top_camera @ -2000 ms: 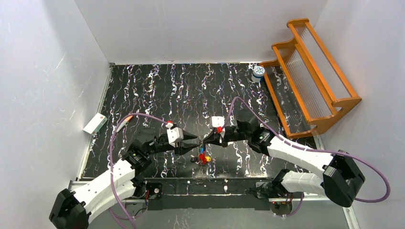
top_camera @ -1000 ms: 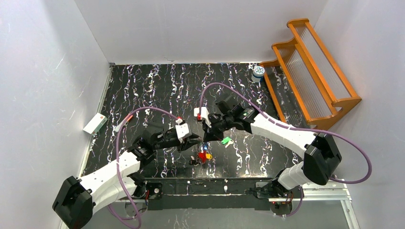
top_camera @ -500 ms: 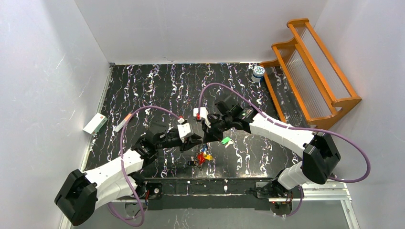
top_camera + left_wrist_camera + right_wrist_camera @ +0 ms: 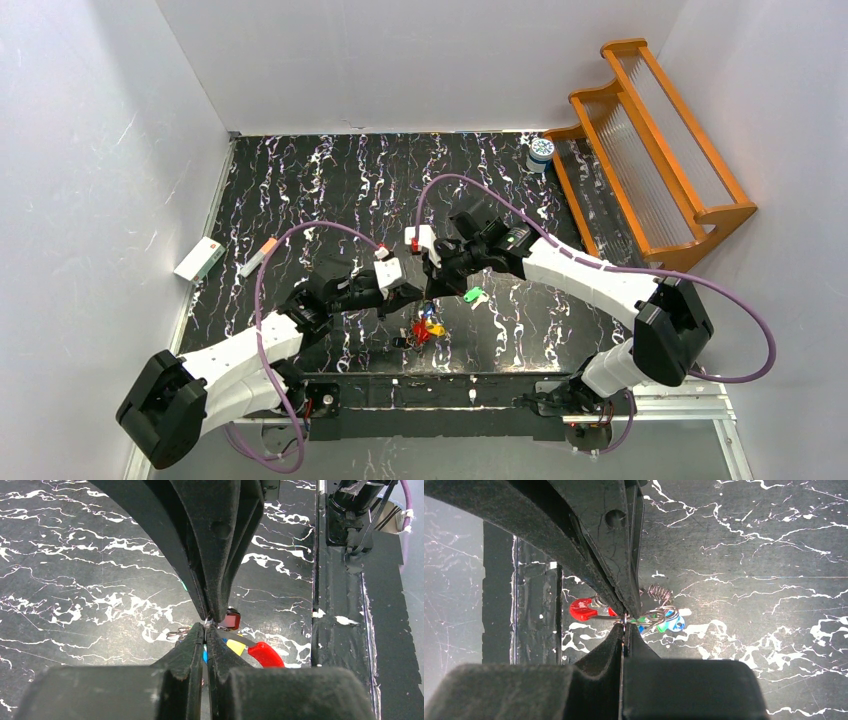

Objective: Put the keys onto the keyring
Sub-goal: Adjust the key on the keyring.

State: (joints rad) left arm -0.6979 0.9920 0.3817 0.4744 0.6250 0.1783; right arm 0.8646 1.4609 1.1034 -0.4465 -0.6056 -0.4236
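From above, the left gripper (image 4: 412,293) has come in over the last second until its tip meets the right gripper (image 4: 430,290) near the front of the table (image 4: 330,180); a moment ago its jaws stood slightly apart, and now they are pressed together; the keyring (image 4: 425,322) hangs just below the two tips with a bunch of coloured keys on it; a green key (image 4: 474,295) lies alone on the table just to the right, off the ring.

In the left wrist view, the left gripper's (image 4: 205,630) fingers are closed tight, tip to tip with the right gripper (image 4: 212,615) coming down from the top; a bit of silvery wire, seemingly the keyring (image 4: 207,624), is pinched where they meet; a red key (image 4: 265,655) and a yellow key (image 4: 235,646) dangle just beyond.

In the right wrist view, the right gripper (image 4: 624,629) is likewise clamped on the thin wire, as it was a second ago; the ring's loop (image 4: 659,615) shows beside the tips, with the red key (image 4: 583,610) on one side and a blue key (image 4: 676,625) on the other.

The new second grip suggests the ring is now held from both sides, probably so its coil can be steadied or pried open; the loose green key would still need threading on, so the task looks unfinished.
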